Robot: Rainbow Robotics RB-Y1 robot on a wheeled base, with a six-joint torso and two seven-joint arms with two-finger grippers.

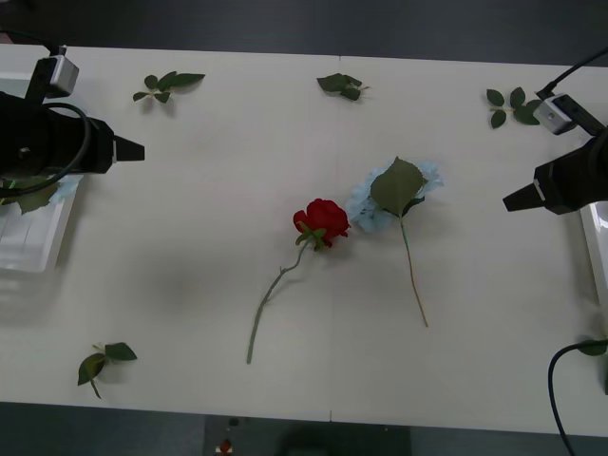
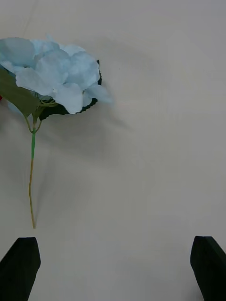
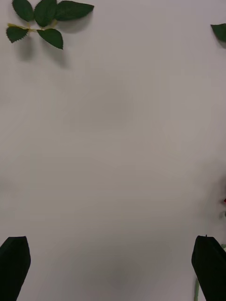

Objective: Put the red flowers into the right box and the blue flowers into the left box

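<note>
Front view, tight round red rose touching fluffy pale blue flower, both grippers' black fingers released

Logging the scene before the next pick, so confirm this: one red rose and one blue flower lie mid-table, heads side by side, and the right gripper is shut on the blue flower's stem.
Not quite. The right gripper holds nothing: the right wrist view shows its fingers open, short of the blue flower. The red rose does lie beside it mid-table.
</note>
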